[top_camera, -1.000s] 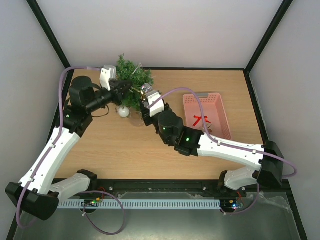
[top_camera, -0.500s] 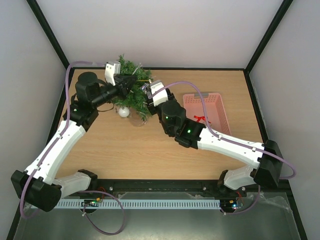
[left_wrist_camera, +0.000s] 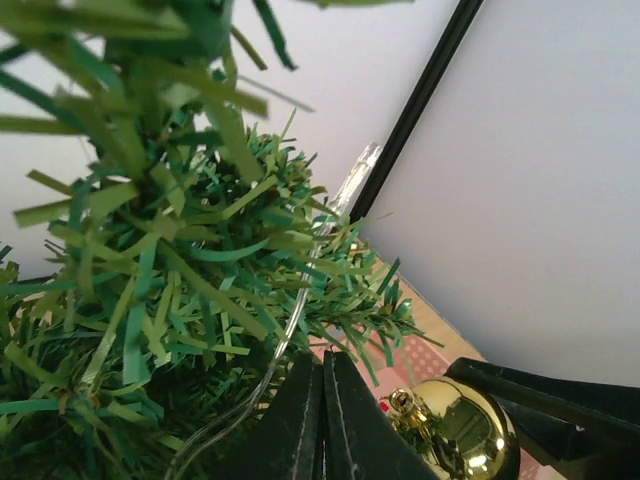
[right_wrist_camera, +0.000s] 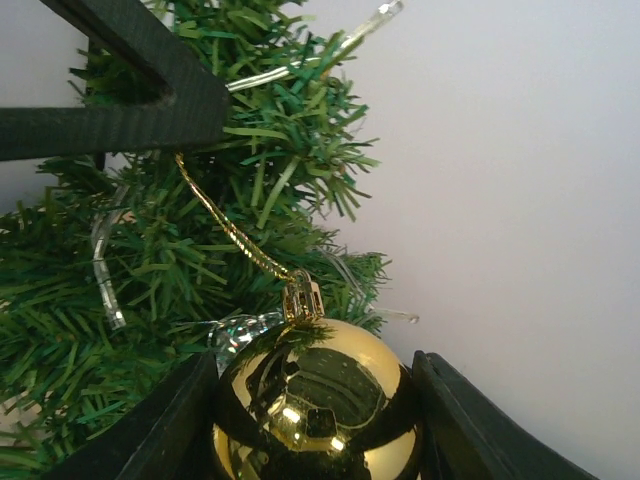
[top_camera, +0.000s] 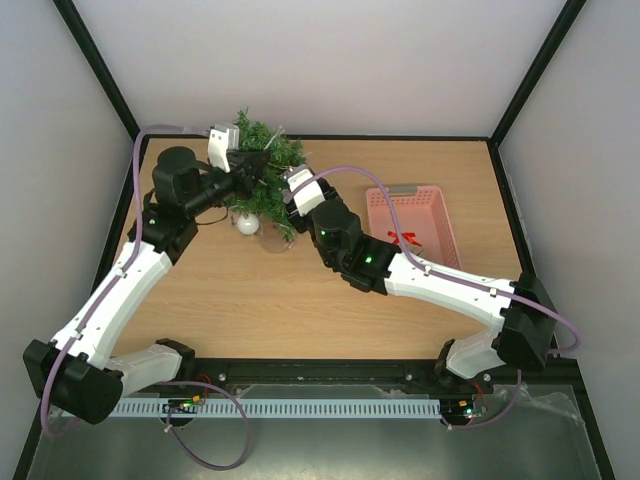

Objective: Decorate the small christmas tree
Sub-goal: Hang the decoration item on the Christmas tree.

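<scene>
At the small christmas tree [top_camera: 258, 132], the right gripper [right_wrist_camera: 316, 430] clasps a gold bauble [right_wrist_camera: 315, 395]. The left gripper [left_wrist_camera: 322, 410] is pinched shut.

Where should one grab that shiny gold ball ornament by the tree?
Grip the shiny gold ball ornament around its round middle, coming from the side opposite its cap, a jaw on each flank: that leaves the cap and thin gold cord free for hanging.

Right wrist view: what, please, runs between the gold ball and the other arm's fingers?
In the right wrist view, a gold cord runs from the gold ball up to the left fingers, across the tree.
</scene>
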